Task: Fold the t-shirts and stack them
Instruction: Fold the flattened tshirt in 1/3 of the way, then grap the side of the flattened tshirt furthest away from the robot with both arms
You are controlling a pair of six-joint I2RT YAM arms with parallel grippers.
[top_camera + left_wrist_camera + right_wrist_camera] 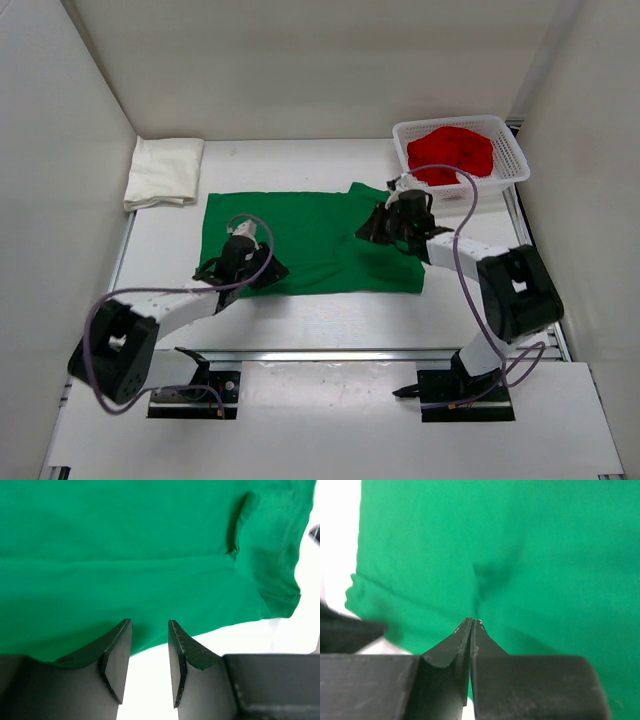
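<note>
The bright green t-shirt (320, 235) lies spread flat in the middle of the table. My left gripper (245, 268) is open at its near left edge, and the hem lies between the jaws in the left wrist view (150, 625). My right gripper (385, 228) is over the shirt's right side. Its jaws are shut and empty above the green cloth (480, 575) in the right wrist view (471, 621). The cream-white t-shirt (163, 170) lies folded at the far left. The red t-shirt (452, 152) lies bunched in the basket.
The white mesh basket (510, 140) stands at the far right corner. White walls close in the table on the left, back and right. The metal rail with the arm bases runs along the near edge.
</note>
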